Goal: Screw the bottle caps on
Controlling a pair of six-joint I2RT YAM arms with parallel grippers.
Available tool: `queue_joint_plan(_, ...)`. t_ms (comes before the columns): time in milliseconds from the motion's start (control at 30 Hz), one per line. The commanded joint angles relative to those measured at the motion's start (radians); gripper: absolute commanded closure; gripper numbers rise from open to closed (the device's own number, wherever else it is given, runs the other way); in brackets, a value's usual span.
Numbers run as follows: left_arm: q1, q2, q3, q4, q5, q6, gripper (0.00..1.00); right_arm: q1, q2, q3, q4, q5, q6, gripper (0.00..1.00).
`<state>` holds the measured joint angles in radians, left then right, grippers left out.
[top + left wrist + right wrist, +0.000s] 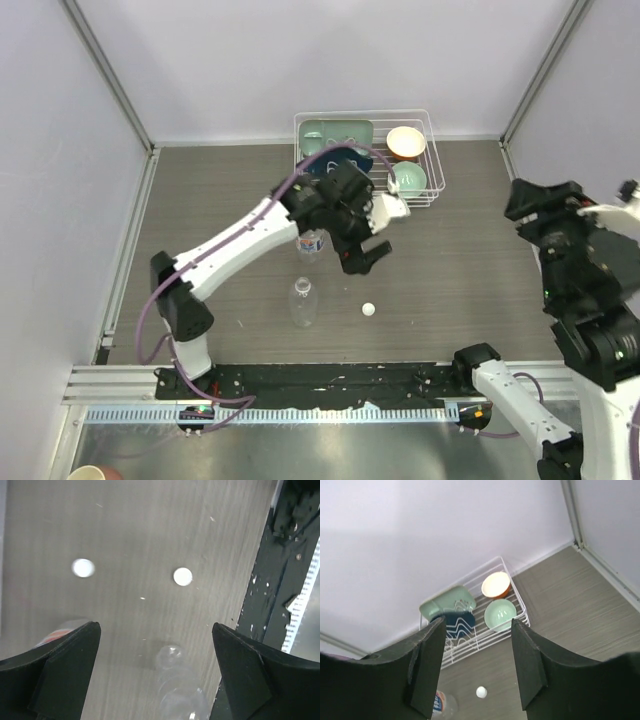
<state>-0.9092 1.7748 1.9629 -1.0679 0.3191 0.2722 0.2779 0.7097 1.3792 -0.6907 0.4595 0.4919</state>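
Note:
The unlabelled bottle (302, 300) stands open-mouthed on the table and shows low between my left fingers (172, 662). The labelled bottle (310, 242) stands behind it, partly under the left arm; its label shows by my left finger (56, 632) and in the right wrist view (440, 705). One white cap (368, 310) lies flat on the table (183, 576) (481, 692). A second, blurred cap (83, 567) lies beside it, hidden under the gripper in the top view. My left gripper (362, 258) (155, 630) hovers open and empty above them. My right gripper (535, 205) (477, 625) is open, raised at the right.
A white wire rack (432, 170) at the back holds a green tray, a dark blue dish, an orange bowl (405, 142) and a green bowl (410, 178); it shows in the right wrist view (470, 642). The black base rail (330, 380) runs along the near edge.

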Motion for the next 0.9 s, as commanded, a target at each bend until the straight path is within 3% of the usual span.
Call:
queue_joint_plan(0, -0.077, 0.038, -0.108, 0.157, -0.005, -0.021, 0.05, 0.001, -0.013, 0.061, -0.093, 0.11, 0.014, 0.42)
queue_joint_plan(67, -0.101, 0.095, -0.143, 0.186, 0.005, -0.039, 0.17, 0.001, -0.01, 0.069, -0.102, 0.119, 0.016, 0.45)
queue_joint_plan(167, -0.137, 0.141, -0.202, 0.219, 0.003, -0.039, 0.27, 0.001, -0.019, 0.057, -0.107, 0.123, 0.017, 0.47)
queue_joint_plan(333, -0.177, 0.175, -0.294, 0.279, -0.035, -0.024, 0.32, 0.001, -0.03, 0.015, -0.102, 0.105, 0.04, 0.52)
queue_joint_plan(433, -0.177, 0.224, -0.292, 0.292, -0.058, -0.015, 0.45, 0.001, -0.035, -0.015, -0.089, 0.079, 0.053, 0.53)
queue_joint_plan(867, -0.143, 0.287, -0.303, 0.333, -0.08, 0.015, 0.61, 0.001, -0.009, -0.048, -0.069, 0.036, 0.056, 0.53)
